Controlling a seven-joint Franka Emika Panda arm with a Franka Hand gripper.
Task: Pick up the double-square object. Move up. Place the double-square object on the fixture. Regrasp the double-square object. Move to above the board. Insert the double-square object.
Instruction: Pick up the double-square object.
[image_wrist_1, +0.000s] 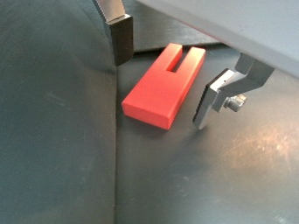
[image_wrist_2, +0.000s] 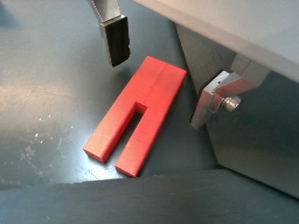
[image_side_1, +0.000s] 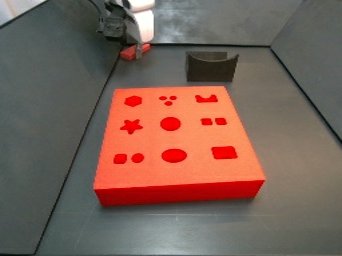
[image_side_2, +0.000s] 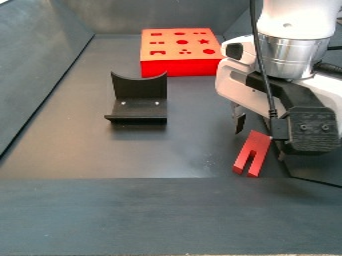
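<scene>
**Open pincer straddling the red peg before the first grasp**

I am holding the gripper (image_wrist_1: 163, 74) low over the dark floor, near the corner of the work surface well away from the board, with its jaws spread apart and nothing clamped. In both wrist views the two flat silver fingers (image_wrist_2: 114, 35) with dark pads are standing on either side of the small elongated red plastic block, the double-square object (image_wrist_1: 163, 86), one to each long flank. I am keeping them clear of the block, apart from it rather than touching, so that closing should pinch it across its narrow width.

The block is lying flat on the floor, its slotted end showing as a fork in a wrist view (image_wrist_2: 135, 118). In a side view (image_side_2: 251, 152) it is sitting just under the wrist, between the finger tips.

The small dark grey U-shaped fixture (image_side_2: 136, 100) is standing upright towards the middle of the floor, apart from the block, its cradle empty and ready to take the piece for regrasping. The large flat red board (image_side_1: 174, 140) with its shaped cutouts is lying further off, untouched.

I judge the pick has not yet been made; the jaws need lowering and closing squarely.
</scene>
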